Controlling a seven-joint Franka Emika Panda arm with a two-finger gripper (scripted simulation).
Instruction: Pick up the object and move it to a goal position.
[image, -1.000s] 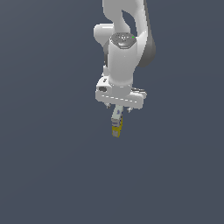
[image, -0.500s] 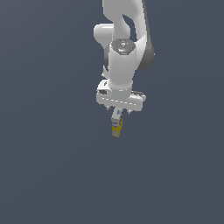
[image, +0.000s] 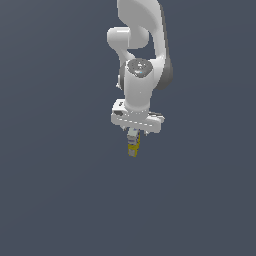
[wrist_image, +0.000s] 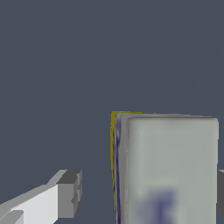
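In the exterior view we see the white arm (image: 142, 75) reaching down over a plain dark grey ground (image: 55, 175), its gripper (image: 133, 141) pointing downward near the middle of the scene. The object (image: 133, 148) stands upright on the ground below the hand, its yellow end lowest, its pale end up between the fingers.

In the wrist view one finger (wrist_image: 70, 192) stands apart from the box, with a gap showing, while the other finger is mostly out of sight at the far edge. The jaws are not clamped on it.
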